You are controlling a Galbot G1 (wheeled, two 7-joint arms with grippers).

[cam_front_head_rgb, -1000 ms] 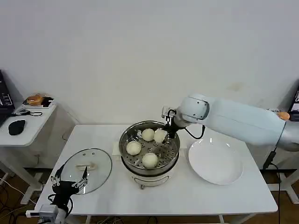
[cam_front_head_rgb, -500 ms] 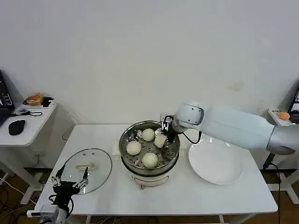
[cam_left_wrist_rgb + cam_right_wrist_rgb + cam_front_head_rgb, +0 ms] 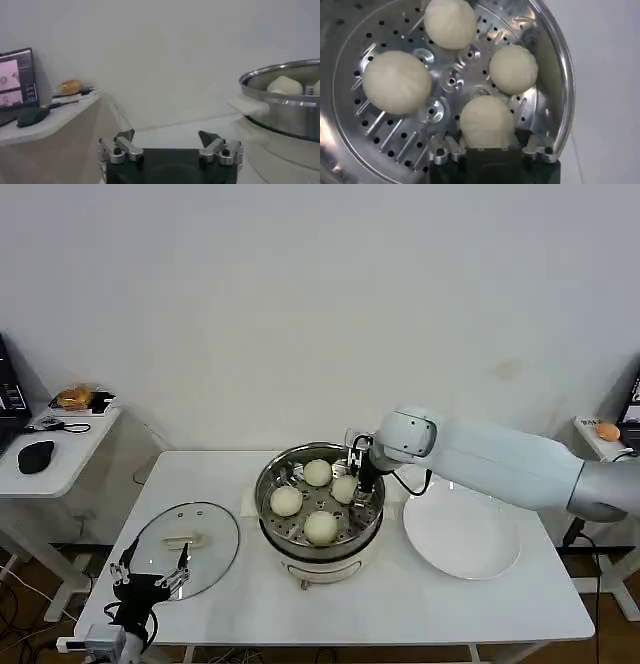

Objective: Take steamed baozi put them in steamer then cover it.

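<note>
My right pincer (image 3: pixel 352 472) is down inside the steamer (image 3: pixel 275 522), at its right rear side, and it is open, with one steamed baozi (image 3: pixel 344 489) loose between its fingers; in the right wrist view that bun (image 3: pixel 486 123) sits right at my fingertips, resting low on the perforated tray (image 3: pixel 395 135) beside the steamer's wall. Three other buns lie on the same tray: one at the back (image 3: pixel 317 472), one on the left (image 3: pixel 286 501) and one at the front (image 3: pixel 320 527). All four are apart from each other or barely touching, spread around the middle of the tray. The steamer stands in the middle of the white table (image 3: pixel 420 604). To its right, just beside it, lies a flat white plate (image 3: pixel 462 533) with nothing on it. To its left, flat on the table, lies the cover (image 3: pixel 186 547), the glass lid with its pale bar handle (image 3: pixel 183 539) facing up, well apart from my right arm. My left pincer (image 3: pixel 148 580) hovers at the near left corner of the table, at the near edge of the cover, its fingers spread open and holding nothing; from its wrist view (image 3: pixel 170 145) I see the steamer's rim (image 3: pixel 280 97) off to one side with a bun showing above it.
</note>
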